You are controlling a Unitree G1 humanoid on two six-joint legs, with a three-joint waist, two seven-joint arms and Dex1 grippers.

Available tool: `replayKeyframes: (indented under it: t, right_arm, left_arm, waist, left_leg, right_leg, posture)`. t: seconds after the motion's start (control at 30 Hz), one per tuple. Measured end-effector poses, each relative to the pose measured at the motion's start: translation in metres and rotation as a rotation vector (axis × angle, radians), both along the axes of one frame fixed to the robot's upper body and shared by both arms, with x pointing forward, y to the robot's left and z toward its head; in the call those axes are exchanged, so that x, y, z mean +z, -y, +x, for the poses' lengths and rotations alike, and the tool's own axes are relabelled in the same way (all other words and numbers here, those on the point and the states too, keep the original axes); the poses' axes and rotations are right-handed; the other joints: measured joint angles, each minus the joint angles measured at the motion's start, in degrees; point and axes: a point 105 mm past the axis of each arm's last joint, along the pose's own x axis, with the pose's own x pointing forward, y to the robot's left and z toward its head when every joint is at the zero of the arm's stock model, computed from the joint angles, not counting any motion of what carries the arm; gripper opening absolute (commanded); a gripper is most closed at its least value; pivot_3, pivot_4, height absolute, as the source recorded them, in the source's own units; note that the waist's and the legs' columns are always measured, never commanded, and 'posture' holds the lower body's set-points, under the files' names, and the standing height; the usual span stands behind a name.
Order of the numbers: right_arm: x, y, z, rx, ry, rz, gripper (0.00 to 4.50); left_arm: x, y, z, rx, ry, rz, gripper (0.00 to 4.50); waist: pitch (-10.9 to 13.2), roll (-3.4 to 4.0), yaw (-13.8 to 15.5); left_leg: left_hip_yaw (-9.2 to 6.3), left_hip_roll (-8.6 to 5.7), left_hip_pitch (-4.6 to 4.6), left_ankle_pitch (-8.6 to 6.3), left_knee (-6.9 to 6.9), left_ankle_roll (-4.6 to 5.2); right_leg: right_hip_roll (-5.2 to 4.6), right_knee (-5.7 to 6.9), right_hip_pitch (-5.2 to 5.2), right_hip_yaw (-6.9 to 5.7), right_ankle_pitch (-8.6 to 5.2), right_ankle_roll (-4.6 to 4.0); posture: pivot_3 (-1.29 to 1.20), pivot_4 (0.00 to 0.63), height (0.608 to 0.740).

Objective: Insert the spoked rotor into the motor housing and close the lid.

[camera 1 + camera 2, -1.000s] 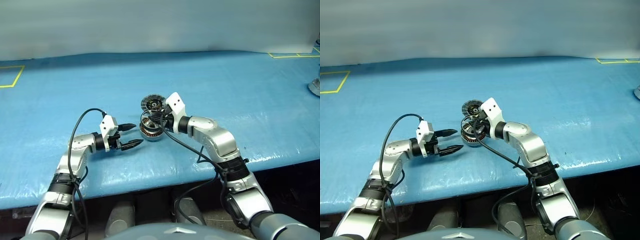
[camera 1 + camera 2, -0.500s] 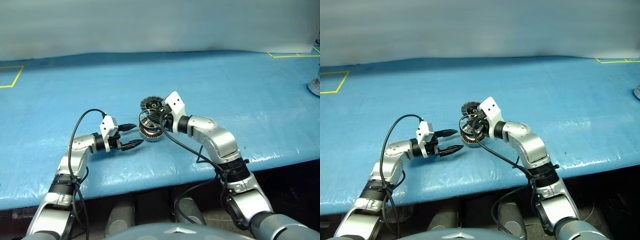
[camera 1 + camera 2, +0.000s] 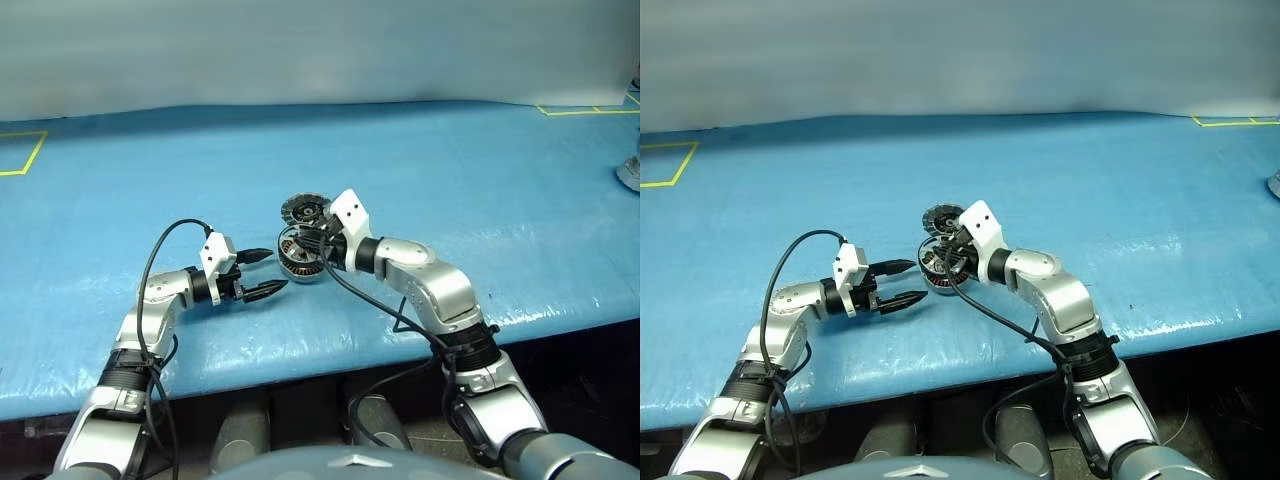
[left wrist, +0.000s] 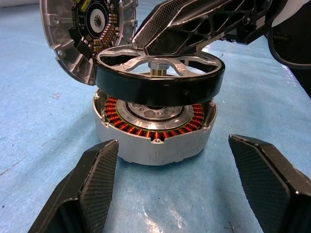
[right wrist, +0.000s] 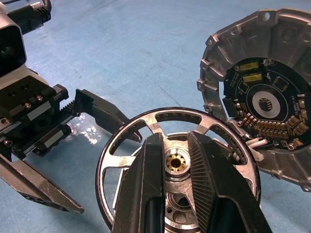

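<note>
Spoked rotor (image 4: 160, 80) perhaps hiding motor housing (image 4: 155, 133) hub

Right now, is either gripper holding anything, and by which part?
The right gripper grips the black-rimmed, silver-spoked rotor by its brass-centred hub, above the grey copper-wound motor housing. The left gripper is open, holding nothing.

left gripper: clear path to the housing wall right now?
Probably yes. The left gripper is open, with the motor housing straight ahead and bare mat between. The spoked rotor, held by the right gripper, hovers above, not blocking the wall.
</note>
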Motion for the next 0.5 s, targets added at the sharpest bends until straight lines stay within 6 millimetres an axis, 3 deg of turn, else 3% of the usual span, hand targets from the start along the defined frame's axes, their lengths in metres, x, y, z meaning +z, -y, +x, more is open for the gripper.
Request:
replayKeyframes:
  t: [0.33,0.5]
  right_arm:
    - [-0.0062,-0.0006,-0.0004,0.0,-0.014,-0.018,0.38]
    - [-0.0079,-0.0004,0.0002,-0.001,-0.009,-0.029,2.08]
  left_arm:
    - [-0.0001,0.0,0.0,0.0,0.0,0.001,3.97]
    - [-0.0001,-0.0001,0.0001,0.001,0.0,0.001,3.97]
  waist:
    - [0.0,0.0,0.01]
    - [0.0,0.0,0.0]
  left_leg:
    - [0.0,0.0,0.0,0.0,-0.01,0.0]
    - [0.0,0.0,0.0,0.0,-0.01,0.0]
  right_leg:
    - [0.0,-0.01,0.0,0.0,0.0,0.0]
    - [0.0,-0.02,0.0,0.0,0.0,0.0]
  posture:
    - [0.0,0.15,0.74]
    - [0.0,0.15,0.74]
